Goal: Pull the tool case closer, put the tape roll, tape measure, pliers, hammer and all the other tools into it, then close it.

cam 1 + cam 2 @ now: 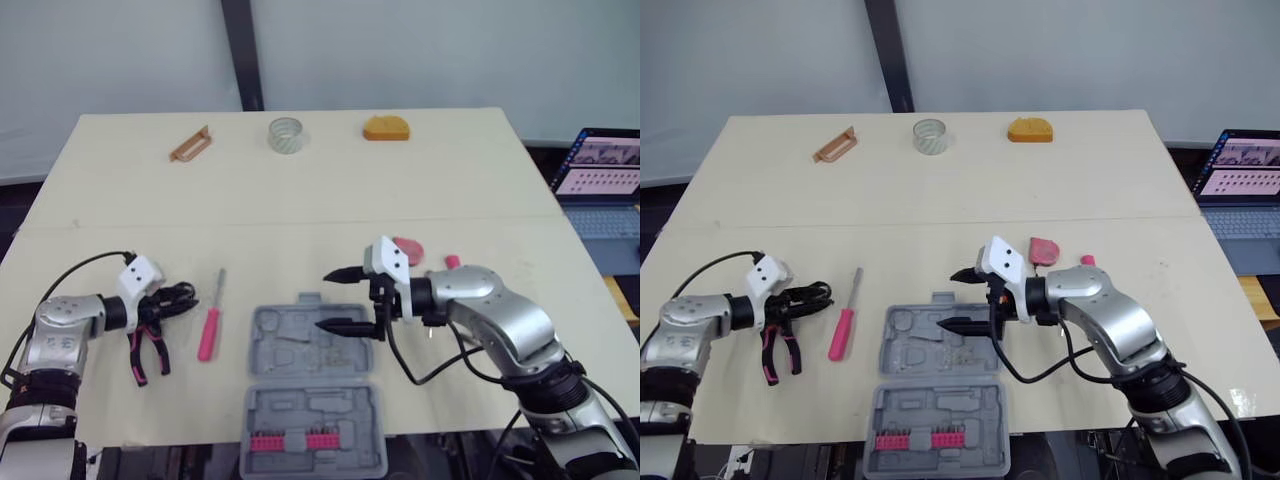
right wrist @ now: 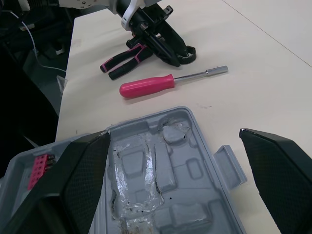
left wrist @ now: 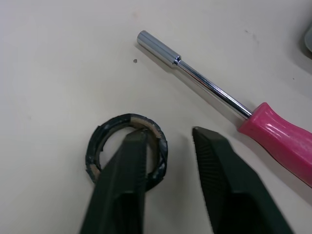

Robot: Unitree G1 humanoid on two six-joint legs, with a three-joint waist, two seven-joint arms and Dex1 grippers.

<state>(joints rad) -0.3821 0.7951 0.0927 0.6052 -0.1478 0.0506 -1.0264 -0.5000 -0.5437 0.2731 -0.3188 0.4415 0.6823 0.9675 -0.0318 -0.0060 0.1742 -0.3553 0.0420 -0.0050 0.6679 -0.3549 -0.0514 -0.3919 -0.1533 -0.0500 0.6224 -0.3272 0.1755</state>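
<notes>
The grey tool case [image 1: 310,395] lies open at the table's front edge, with pink bits in its near half. My right gripper [image 1: 325,300] hovers wide open over the case's far half [image 2: 161,165], holding nothing. At the left, my left gripper [image 3: 168,134] is closing at a black tape roll [image 3: 105,141]: one finger [image 3: 129,170] lies over the ring's rim, the other stands outside it. Pink-handled pliers [image 1: 148,352] lie just beside that gripper. A pink-handled screwdriver [image 1: 210,325] rests between the roll and the case.
Along the far edge lie a brown angled piece [image 1: 190,145], a clear tape roll [image 1: 285,135] and an orange sponge-like block [image 1: 386,128]. A pink object [image 1: 410,250] and a small pink piece [image 1: 452,262] sit behind my right gripper. An open laptop [image 1: 600,170] stands off the table's right side.
</notes>
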